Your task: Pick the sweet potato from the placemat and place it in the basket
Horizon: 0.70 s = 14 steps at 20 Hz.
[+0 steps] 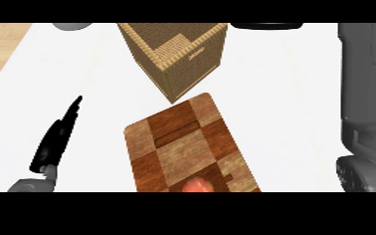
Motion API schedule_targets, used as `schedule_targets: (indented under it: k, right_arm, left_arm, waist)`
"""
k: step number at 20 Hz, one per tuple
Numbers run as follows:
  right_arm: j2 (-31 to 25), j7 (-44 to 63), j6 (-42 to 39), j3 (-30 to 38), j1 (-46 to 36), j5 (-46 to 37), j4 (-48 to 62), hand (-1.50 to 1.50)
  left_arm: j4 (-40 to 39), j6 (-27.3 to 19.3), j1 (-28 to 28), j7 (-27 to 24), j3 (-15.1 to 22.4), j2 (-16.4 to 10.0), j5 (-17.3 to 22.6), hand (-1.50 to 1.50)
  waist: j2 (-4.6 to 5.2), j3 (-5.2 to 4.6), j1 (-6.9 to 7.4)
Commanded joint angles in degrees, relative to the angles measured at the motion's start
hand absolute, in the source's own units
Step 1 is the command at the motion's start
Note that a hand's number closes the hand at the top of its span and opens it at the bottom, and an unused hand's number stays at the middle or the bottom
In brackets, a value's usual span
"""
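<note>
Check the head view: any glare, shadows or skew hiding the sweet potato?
Head view: even light, no glare on the white counter, no clear cast shadows; the steep downward angle makes the basket taper toward its base; the sweet potato on the placemat is cut off at the view's lower edge, only part showing.

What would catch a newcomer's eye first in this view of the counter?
The tall woven basket at the top centre stands out first, with the brown checkered placemat just below it. A reddish sweet potato lies at the placemat's lower edge, partly cut off by the view. The black left hand rests open at the left, and a grey forearm fills the right edge.
</note>
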<state>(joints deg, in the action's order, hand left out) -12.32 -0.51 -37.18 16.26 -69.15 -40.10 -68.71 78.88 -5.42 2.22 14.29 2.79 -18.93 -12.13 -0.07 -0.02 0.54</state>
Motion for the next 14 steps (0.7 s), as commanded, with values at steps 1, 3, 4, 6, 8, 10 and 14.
schedule_targets:
  k: [1, 3, 4, 6, 8, 10, 14]
  right_arm:
    - [3.5, 1.3, 4.6, -2.7, -3.7, -1.7, 7.2, 1.5]
    - [4.4, 2.2, 3.1, -4.6, -1.7, -0.7, 3.1, 1.5]
    - [6.3, 6.7, 1.4, -5.0, -3.4, -0.5, 1.8, 1.5]
    - [8.4, 3.9, 9.2, -8.0, -0.5, -4.6, 5.0, 1.5]
    - [8.1, 4.5, 8.8, -8.9, 0.1, -4.8, 5.0, 1.5]
    - [7.3, 2.8, 11.8, -9.4, -1.3, -6.6, 9.9, 1.5]
    - [8.3, 1.7, 19.2, -11.4, -2.3, -11.1, 16.7, 1.5]
  left_arm:
    - [-0.7, -0.4, 0.6, -0.1, 0.4, 1.8, -0.5, 0.0]
    - [-3.0, 1.1, 1.7, -1.3, -1.5, 0.3, -0.1, 0.0]
    - [-3.5, 0.3, 3.3, 0.6, -0.6, 1.4, -1.0, 0.0]
    - [-2.1, 0.0, 1.4, -1.3, -0.4, 1.1, -1.8, 0.0]
    - [-1.6, 0.3, 1.0, -0.4, -1.4, 1.6, -0.9, 0.0]
    - [1.7, 3.3, 0.0, -0.1, -2.4, -1.0, 0.5, 0.0]
    - [3.4, 1.8, -1.3, 1.0, -0.7, 1.3, -1.1, 0.0]
  waist:
    - [0.29, -0.03, 0.55]
    - [0.12, -0.02, -0.08]
    - [0.04, -0.02, -0.32]
    - [0.2, -0.02, 0.19]
    - [0.13, -0.01, 0.01]
    - [0.24, -0.01, 0.47]
    - [0.41, -0.01, 0.98]
